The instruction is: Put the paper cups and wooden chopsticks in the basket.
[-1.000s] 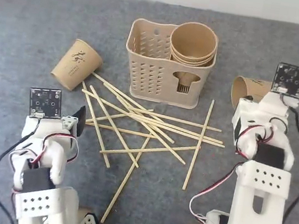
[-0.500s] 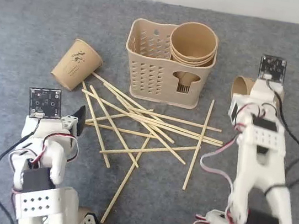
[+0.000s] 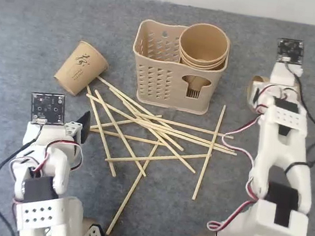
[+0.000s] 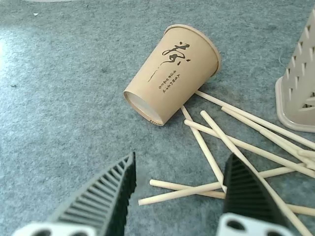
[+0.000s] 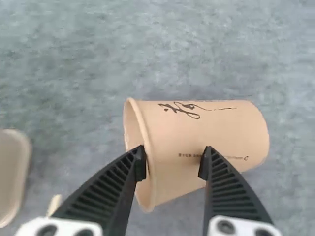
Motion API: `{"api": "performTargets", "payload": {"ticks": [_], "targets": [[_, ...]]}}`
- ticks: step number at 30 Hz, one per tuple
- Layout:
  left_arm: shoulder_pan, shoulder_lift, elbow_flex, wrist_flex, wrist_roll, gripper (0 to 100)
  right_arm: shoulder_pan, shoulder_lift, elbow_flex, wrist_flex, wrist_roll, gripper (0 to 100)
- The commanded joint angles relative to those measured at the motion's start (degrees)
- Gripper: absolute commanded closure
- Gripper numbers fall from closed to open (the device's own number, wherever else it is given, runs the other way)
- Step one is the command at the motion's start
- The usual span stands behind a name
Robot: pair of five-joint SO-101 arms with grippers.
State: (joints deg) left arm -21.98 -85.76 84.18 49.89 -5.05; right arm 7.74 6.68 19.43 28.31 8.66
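Overhead: beige perforated plastic basket (image 3: 157,83) at the far middle of grey carpet (image 3: 30,18), one compartment filled with stacked brown paper cups (image 3: 204,42); pale wooden chopsticks (image 3: 155,125) strewn criss-cross before it; tipped brown paper cup (image 3: 81,67) at its left; second brown paper cup (image 3: 254,87) at its right, beneath the right arm. Left wrist: left gripper (image 4: 181,167) spread wide, empty, short of the tipped brown paper cup (image 4: 172,73). Right wrist: right gripper (image 5: 173,153) parted astride the second brown paper cup (image 5: 206,128) near its rim; contact unclear.
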Motion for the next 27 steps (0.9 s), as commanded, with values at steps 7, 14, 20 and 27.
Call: {"api": "performTargets", "payload": {"ticks": [7,14,20,27], "targets": [[0.62,-0.79,-0.31,-1.58,0.18,73,10.59,7.08,-12.31,0.22,3.25,98.0],[0.62,-0.79,-0.31,-1.58,0.18,73,14.81,7.25,-17.93,5.32,2.73,99.0],[0.62,-0.79,-0.31,-1.58,0.18,73,18.95,7.87,-24.88,10.95,-2.29,99.0],[0.7,-0.79,-0.04,-1.58,0.35,73,18.07,7.43,-34.37,28.35,-5.63,99.0]]}}
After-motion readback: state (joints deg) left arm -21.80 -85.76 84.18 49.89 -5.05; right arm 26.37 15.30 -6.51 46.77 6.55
